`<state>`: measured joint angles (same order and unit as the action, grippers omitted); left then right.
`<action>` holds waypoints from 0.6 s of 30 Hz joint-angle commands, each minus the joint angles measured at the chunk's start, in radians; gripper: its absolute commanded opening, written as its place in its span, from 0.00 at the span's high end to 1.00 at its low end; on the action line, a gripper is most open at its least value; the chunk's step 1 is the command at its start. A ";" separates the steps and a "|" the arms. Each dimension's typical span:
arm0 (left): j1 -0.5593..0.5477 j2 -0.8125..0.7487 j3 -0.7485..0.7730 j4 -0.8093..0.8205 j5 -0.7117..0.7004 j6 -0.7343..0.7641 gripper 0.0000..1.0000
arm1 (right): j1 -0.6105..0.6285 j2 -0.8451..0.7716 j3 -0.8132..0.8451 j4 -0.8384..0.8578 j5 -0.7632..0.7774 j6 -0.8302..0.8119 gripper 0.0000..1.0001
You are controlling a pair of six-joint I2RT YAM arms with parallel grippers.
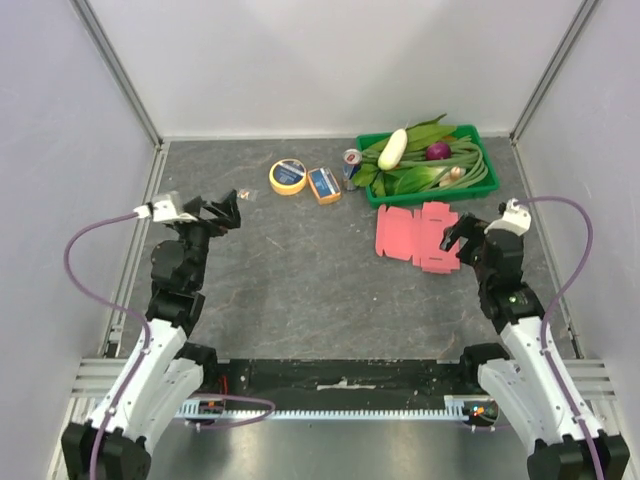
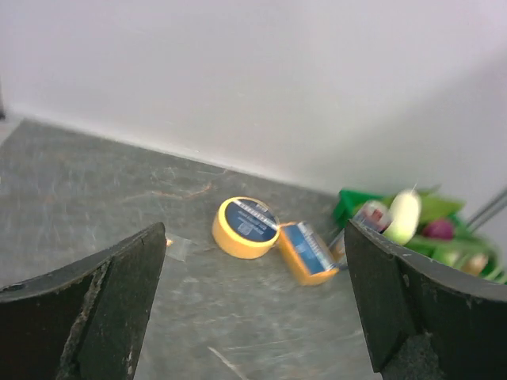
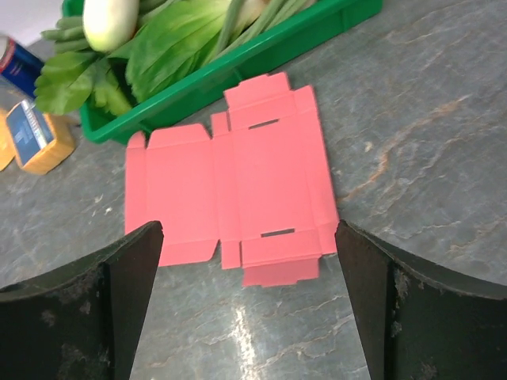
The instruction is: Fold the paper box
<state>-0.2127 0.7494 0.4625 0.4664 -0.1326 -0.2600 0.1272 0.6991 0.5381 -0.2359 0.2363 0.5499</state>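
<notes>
The paper box (image 1: 415, 236) is a flat pink-red die-cut sheet with tabs and slots, lying on the grey table just in front of the green tray. In the right wrist view it (image 3: 234, 182) lies unfolded ahead of the jaws. My right gripper (image 1: 458, 236) is open and empty, held just right of the sheet's edge and above it (image 3: 247, 269). My left gripper (image 1: 228, 210) is open and empty at the far left of the table, away from the sheet, its jaws wide apart (image 2: 255, 301).
A green tray (image 1: 475, 188) of vegetables with a white radish (image 1: 392, 148) stands at the back right. A yellow tape roll (image 1: 288, 176), a small blue-and-orange box (image 1: 323, 184) and a can (image 1: 352, 158) lie at the back centre. White walls enclose the table.
</notes>
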 commanded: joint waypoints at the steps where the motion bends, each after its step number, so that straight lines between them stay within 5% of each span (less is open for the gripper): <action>1: 0.003 -0.221 0.054 -0.460 -0.269 -0.465 0.00 | 0.005 0.069 0.075 -0.074 -0.165 0.031 0.02; 6: 0.007 -0.331 0.018 -0.411 0.123 -0.363 0.01 | 0.003 0.155 0.128 -0.105 -0.291 0.045 0.02; 8: 0.007 -0.277 0.033 -0.422 0.279 -0.329 0.09 | 0.005 0.183 0.138 -0.105 -0.308 0.018 0.02; 12: -0.025 -0.103 -0.050 -0.237 0.617 -0.500 0.14 | 0.003 0.255 0.167 -0.123 -0.345 -0.022 0.02; 18: -0.423 0.325 -0.104 0.107 0.499 -0.608 0.16 | 0.002 0.258 0.163 -0.118 -0.393 -0.034 0.02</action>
<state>-0.4362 0.8932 0.3706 0.3119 0.3218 -0.7341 0.1287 0.9730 0.6704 -0.3534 -0.1032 0.5388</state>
